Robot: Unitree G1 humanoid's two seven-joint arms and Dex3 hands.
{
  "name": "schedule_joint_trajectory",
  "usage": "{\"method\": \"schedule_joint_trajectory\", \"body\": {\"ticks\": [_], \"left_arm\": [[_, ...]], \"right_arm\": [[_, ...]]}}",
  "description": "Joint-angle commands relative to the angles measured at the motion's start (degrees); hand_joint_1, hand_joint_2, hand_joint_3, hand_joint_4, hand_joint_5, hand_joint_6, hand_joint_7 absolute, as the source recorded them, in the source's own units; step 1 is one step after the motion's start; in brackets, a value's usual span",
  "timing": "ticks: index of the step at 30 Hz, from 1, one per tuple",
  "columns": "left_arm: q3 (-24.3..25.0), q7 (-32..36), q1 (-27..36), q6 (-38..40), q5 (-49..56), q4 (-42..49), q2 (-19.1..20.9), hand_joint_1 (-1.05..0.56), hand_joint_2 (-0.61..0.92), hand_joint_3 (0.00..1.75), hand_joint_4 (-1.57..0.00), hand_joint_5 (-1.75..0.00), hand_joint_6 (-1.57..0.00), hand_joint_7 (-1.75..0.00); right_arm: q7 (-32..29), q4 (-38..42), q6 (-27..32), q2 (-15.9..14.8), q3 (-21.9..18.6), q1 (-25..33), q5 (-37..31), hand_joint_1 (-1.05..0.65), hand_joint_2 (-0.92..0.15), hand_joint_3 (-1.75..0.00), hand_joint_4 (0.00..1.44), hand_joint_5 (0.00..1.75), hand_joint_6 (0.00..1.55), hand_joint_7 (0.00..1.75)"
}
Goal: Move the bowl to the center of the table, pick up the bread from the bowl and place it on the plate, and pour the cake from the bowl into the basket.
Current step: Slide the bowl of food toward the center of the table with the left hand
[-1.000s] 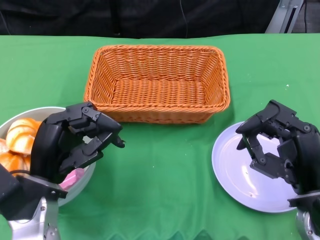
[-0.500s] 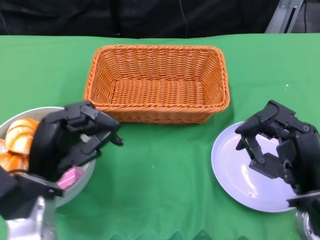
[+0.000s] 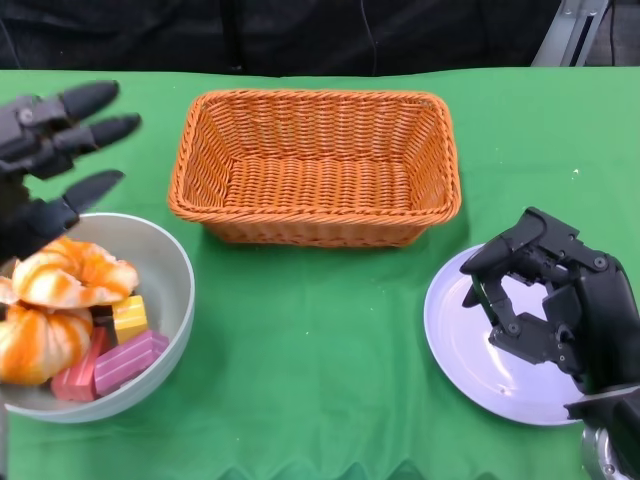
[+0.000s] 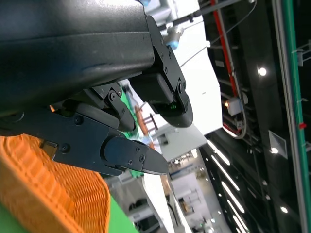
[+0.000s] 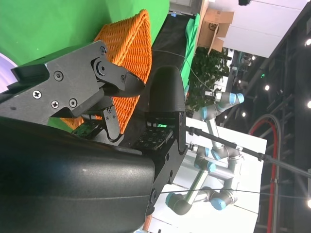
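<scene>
A grey bowl (image 3: 176,282) sits at the table's left front. It holds two orange-and-white bread rolls (image 3: 72,274), a yellow cake block (image 3: 130,317) and pink cake pieces (image 3: 128,360). My left hand (image 3: 45,150) hovers behind the bowl at the left edge, fingers spread, holding nothing. A white plate (image 3: 462,335) lies at the right front. My right hand (image 3: 545,300) hangs over the plate, fingers apart and curved, empty. The orange wicker basket (image 3: 316,165) stands at the back centre, empty; its weave also shows in the right wrist view (image 5: 127,53) and the left wrist view (image 4: 43,184).
A green cloth (image 3: 320,360) covers the table, with bare cloth between bowl and plate. Behind the table's far edge is a dark background. The wrist views show a room with other robot arms (image 5: 214,160) far off.
My left hand has lifted off the bowl's front and swung back and left, uncovering the bread and cake. The right hand has barely shifted over the plate.
</scene>
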Motion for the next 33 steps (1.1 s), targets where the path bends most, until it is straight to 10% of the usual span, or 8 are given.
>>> {"method": "schedule_joint_trajectory", "body": {"ticks": [1, 22, 33], "left_arm": [[1.5, 2.2, -1.9, -1.3, 3.3, 4.0, 4.5, -0.56, 0.92, 0.19, -0.61, 0.00, -0.61, 0.00], [-4.8, 24.7, -11.6, 2.3, 26.2, 35.3, 19.2, -0.76, 0.92, 0.40, -0.25, 0.00, -0.27, 0.00], [-8.0, 21.6, -11.2, 14.2, 25.3, 34.8, 19.0, -0.77, 0.92, 0.65, -0.07, -0.02, -0.12, -0.01]], "right_arm": [[-0.4, 0.2, -0.8, -0.6, -0.4, 0.3, 0.3, -0.07, -0.66, -0.89, 0.76, 1.51, 0.68, 1.27], [-0.6, 1.5, -2.1, -0.7, -0.1, 0.4, 0.0, -0.07, -0.67, -0.87, 0.76, 1.51, 0.67, 1.28], [-1.1, 2.2, -2.5, -0.7, -0.1, 0.2, -0.8, -0.09, -0.67, -0.86, 0.76, 1.51, 0.66, 1.28]]}}
